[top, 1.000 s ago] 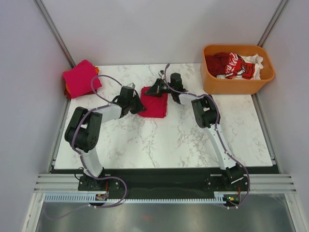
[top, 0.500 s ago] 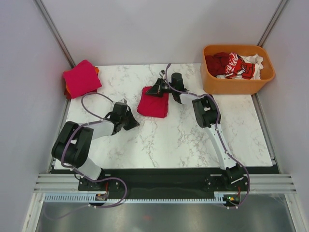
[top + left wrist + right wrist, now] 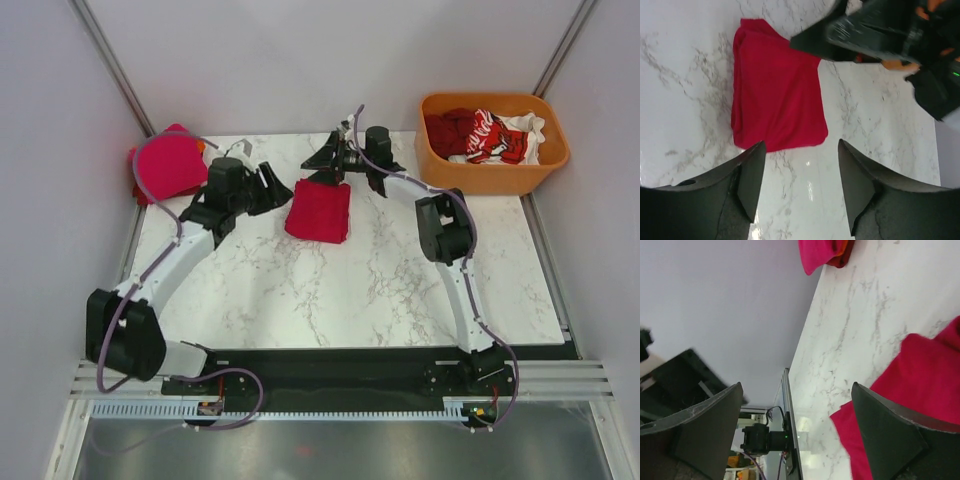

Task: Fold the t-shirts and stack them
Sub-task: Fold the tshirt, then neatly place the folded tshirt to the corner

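Table (image 3: pixel 400 290) is white marble. A grey wall (image 3: pixel 50 250) runs close along its L edge. Another runs close along the R edge, and one more stands past the far edge. A big stretch of bare marble lies btw the near edge and the mid of the table. Both arms cross it: L arm (image 3: pixel 180 255) up the L side, R arm (image 3: pixel 462 290) up the R side. They are well apart down low and near each other at the tips.

Folded red shirt (image 3: pixel 320 210) lies flat in the mid of the table, a bit toward the far side, away from every edge. L jaws are just L of it, spread, w/ nothing in them. In the L wrist view the shirt lies straight ahead, its closest edge right by the tips. R jaws hang by the shirt's far edge, spread very wide, holding nothing. They don't touch the cloth.

Shirt pile (image 3: pixel 165 163), pink on top w/ orange under, sits at the far L corner, right at the table's L edge and near the L jaws. Orange tub (image 3: pixel 480 182) sits at the far R corner. More shirts (image 3: pixel 485 135) lie in it: dark red, red w/ white print, white.
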You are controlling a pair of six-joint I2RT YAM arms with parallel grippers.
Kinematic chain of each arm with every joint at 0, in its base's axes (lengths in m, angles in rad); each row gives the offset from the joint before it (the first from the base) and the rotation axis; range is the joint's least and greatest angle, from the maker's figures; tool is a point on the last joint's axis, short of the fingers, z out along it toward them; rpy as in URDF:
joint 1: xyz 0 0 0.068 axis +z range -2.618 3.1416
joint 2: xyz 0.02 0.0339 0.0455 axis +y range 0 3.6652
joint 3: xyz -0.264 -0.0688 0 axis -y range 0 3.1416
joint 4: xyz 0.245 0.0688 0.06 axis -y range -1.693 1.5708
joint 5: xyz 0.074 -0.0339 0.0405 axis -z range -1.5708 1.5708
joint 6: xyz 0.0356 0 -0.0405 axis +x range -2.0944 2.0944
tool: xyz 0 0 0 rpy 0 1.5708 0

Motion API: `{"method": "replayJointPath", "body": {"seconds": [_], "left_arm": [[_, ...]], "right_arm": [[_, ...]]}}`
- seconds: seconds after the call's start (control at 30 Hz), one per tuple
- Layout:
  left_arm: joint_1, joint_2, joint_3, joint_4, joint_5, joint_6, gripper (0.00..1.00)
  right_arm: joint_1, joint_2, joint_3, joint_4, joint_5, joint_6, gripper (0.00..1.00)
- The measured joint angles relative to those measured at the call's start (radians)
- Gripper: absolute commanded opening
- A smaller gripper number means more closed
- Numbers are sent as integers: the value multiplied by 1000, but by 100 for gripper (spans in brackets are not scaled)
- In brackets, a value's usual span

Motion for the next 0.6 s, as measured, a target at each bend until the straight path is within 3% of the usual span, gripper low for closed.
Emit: {"method": "replayJointPath", "body": {"seconds": [0.17, 0.4, 0.6], "left_arm": [[96, 308, 229, -7, 144, 61, 72], [151, 695, 461, -54, 275, 127, 70], [150, 869, 583, -68, 385, 147, 68]], "right_arm": [[-20, -311, -202, -131, 28, -132, 98], [-85, -756, -656, -179, 75, -304, 98], [-90, -861, -963, -240, 99, -393, 98]]}}
